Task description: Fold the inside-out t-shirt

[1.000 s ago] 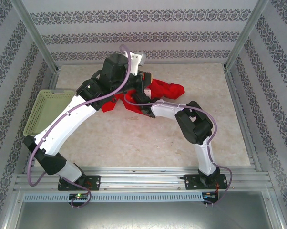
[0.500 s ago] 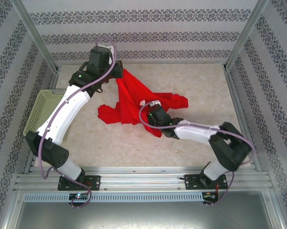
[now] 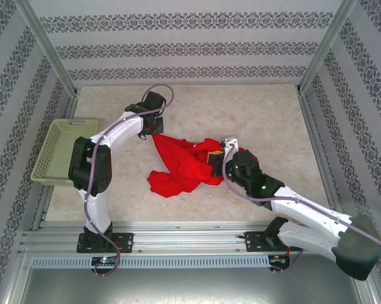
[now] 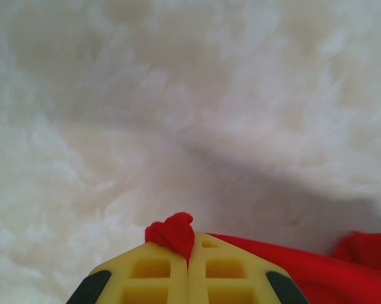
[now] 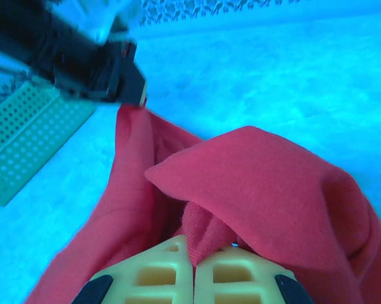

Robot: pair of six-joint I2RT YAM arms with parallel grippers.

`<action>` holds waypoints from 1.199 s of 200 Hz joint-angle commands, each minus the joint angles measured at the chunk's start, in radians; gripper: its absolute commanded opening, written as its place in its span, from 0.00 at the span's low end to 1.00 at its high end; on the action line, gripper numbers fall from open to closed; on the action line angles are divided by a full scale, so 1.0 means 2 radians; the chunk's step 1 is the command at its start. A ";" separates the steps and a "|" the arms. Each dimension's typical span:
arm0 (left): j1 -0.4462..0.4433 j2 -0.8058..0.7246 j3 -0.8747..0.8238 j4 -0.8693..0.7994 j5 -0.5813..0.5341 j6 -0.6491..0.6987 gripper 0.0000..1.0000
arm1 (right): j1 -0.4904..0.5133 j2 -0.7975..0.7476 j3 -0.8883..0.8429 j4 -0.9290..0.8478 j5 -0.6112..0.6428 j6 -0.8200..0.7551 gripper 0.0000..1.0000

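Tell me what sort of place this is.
Most likely a robot test cell dressed as a home, not a real room: wallpapered panels behind a metal frame, a marble-look table, and a left arm and right arm bolted to a rail, working a red t-shirt.

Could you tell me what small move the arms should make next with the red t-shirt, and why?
Probably draw the two grippers apart to spread the t-shirt: the left gripper and the right gripper are each shut on it, and it lies crumpled between them.
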 commanded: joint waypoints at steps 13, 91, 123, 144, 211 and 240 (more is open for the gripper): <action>0.004 -0.007 -0.037 -0.005 -0.019 -0.020 0.04 | -0.018 -0.014 -0.054 0.010 -0.001 0.029 0.00; -0.110 -0.124 -0.137 0.035 0.093 -0.015 0.55 | 0.001 0.041 -0.083 0.061 -0.009 0.049 0.00; -0.175 -0.142 -0.164 0.086 0.134 -0.060 0.64 | 0.015 0.051 -0.081 0.071 -0.013 0.039 0.00; -0.200 -0.118 -0.158 0.097 0.139 -0.072 0.65 | 0.019 0.067 -0.073 0.034 0.007 0.050 0.00; -0.208 -0.089 -0.210 0.142 0.149 -0.094 0.39 | 0.017 -0.009 -0.028 -0.128 0.072 0.044 0.59; -0.217 -0.116 -0.240 0.179 0.145 -0.094 0.20 | 0.014 0.020 0.025 -0.150 0.051 0.035 0.73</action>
